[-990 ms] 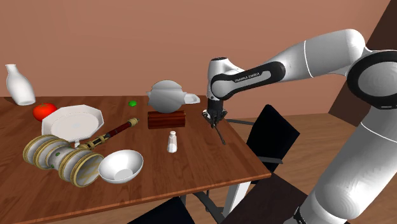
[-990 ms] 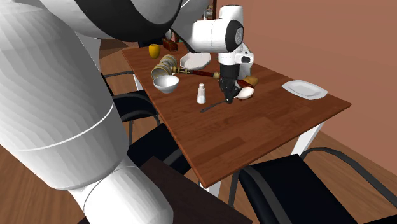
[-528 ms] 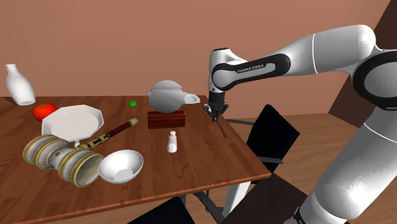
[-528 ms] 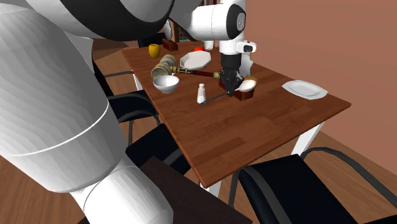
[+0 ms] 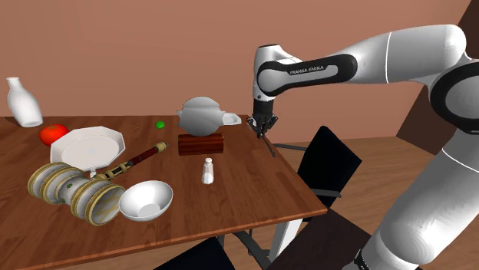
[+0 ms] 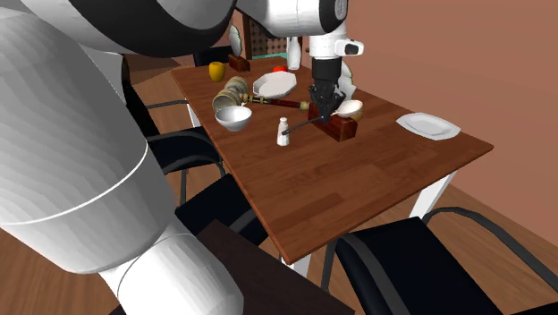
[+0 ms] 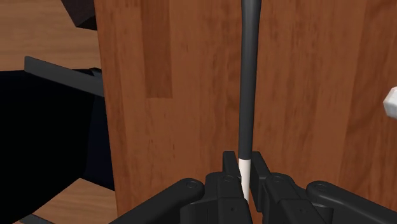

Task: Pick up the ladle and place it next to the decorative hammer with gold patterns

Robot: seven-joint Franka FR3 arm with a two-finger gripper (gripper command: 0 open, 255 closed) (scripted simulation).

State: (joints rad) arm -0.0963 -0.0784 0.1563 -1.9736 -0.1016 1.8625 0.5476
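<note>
starting at the shoulder view's left: little free room around the decorative hammer with gold-banded drum head and dark red handle (image 5: 77, 193), hemmed in by the white octagonal plate (image 5: 87, 147) behind and the round white bowl (image 5: 145, 199) just beside its head. could easily nudge either on setting down, or land across the hammer's handle rather than next to it.

further right, over the brown wooden table (image 5: 253, 192), must get past the small white shaker (image 5: 207, 171) and the dark brown wooden block (image 5: 200, 143). likely to topple the shaker if carried low, given the dangling shaft.

right again, near the table's edge: the ladle with thin dark grey handle (image 5: 269, 147), pinched at its pale end between the fingers of the black two-finger gripper (image 5: 263, 130), hanging slanted and seemingly clear of the wood. might pivot or slip in so narrow a pinch, then swing wide during the carry.

just right of the fingers in the second exterior view: the ladle's bowl. cut off in the wrist view: the shaft's far end, plus the clamped tip behind the fingers. cannot tell contact from mere nearness between bowl and hammer head.
</note>
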